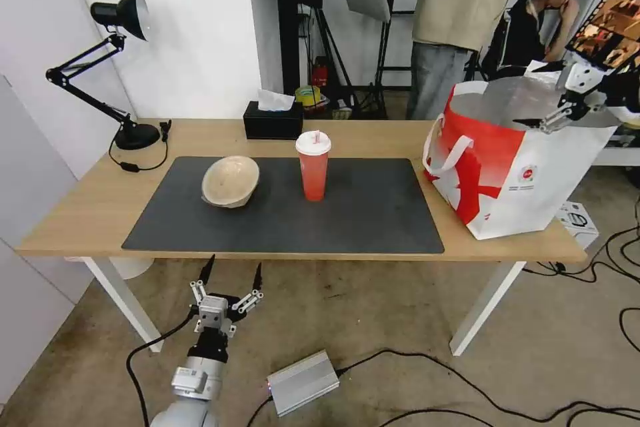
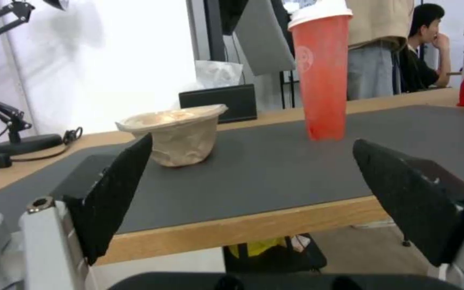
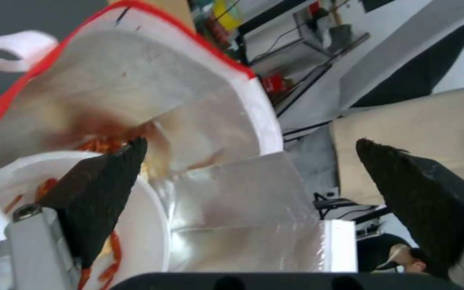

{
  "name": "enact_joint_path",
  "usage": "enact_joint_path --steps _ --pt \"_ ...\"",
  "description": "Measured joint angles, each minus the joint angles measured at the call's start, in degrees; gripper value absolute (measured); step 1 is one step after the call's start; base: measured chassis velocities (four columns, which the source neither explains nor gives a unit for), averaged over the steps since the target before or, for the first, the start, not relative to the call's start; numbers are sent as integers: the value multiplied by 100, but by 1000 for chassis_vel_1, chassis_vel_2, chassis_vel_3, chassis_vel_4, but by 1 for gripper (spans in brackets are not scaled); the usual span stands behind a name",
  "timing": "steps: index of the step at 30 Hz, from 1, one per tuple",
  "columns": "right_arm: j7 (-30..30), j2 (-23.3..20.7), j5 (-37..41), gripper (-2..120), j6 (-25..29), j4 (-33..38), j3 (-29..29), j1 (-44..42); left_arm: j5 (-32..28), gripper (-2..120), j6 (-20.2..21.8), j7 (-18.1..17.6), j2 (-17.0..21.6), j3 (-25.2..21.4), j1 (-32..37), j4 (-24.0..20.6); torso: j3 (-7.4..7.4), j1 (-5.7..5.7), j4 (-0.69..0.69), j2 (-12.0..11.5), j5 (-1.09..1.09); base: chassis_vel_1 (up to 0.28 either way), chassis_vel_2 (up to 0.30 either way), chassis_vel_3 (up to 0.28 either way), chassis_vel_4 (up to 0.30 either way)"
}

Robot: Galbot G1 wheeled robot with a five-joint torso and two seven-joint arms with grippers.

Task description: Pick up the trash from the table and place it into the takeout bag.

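Right gripper (image 1: 539, 124) spread over the takeout bag (image 1: 527, 173) on the worktop (image 1: 80, 213).
Head view: beige bowl (image 1: 230, 180) and red cup (image 1: 313, 165) left of the bag; left gripper (image 1: 233, 273) parted, below the worktop's edge. Right wrist view: white bowl (image 3: 146, 241) inside the bag.

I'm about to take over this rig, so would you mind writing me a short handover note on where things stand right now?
Right gripper: open, empty, above the takeout bag's open mouth at the table's right end.
Left gripper: open, empty, low in front of the table's near edge, facing the mat.
Done: the white bowl with red scraps lies inside the bag.
Left: the beige pulp bowl, upright on the mat's left part, and the red cup with lid and straw, upright mid-mat.
The black tissue box at the back edge is not trash.
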Motion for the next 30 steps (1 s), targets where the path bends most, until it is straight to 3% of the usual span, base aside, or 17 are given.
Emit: enact_joint_path --steps 8,17,30 --pt "305 -55 300 100 -92 218 91 29 -16 100 85 -1 49 -50 67 -133 0 0 0 0 0 0 0 0 0" --pt "683 -226 747 100 -130 527 705 -525 -19 100 161 -6 109 -112 242 -421 0 0 0 0 0 0 0 0 0" --pt "2048 -692 1900 100 -267 1464 1149 -1145 -59 100 257 -22 180 -205 436 -800 0 0 0 0 -1 0 0 0 0"
